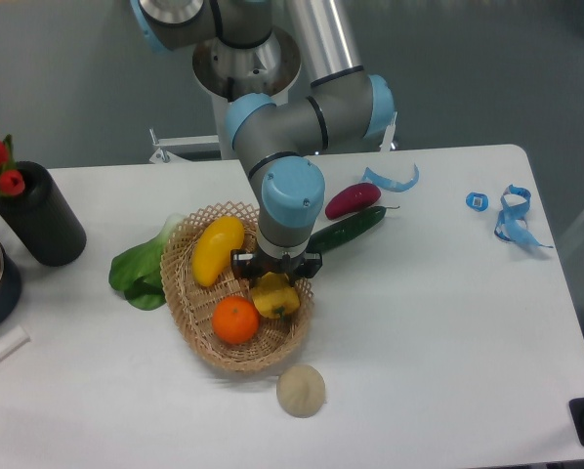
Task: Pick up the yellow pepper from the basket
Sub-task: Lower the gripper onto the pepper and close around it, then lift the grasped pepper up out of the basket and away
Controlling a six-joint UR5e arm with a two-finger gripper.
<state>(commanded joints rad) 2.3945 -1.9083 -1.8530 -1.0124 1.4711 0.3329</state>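
Note:
The yellow pepper [275, 297] lies in the right half of the woven basket [196, 337], partly covered from above by the arm's wrist. My gripper [276, 281] is lowered straight onto the pepper, with its dark finger bases on either side of it. The fingertips are hidden behind the wrist and the pepper, so I cannot see whether they press on it. An orange [235, 319] sits just left of the pepper and touches it. A smooth elongated yellow fruit [218, 249] lies at the back left of the basket.
A green leafy vegetable [139, 275] lies against the basket's left side. A cucumber [351, 227] and a purple eggplant [353, 199] lie behind to the right. A beige round ball [300, 391] sits in front. A black cylinder [40, 217] with tulips stands far left.

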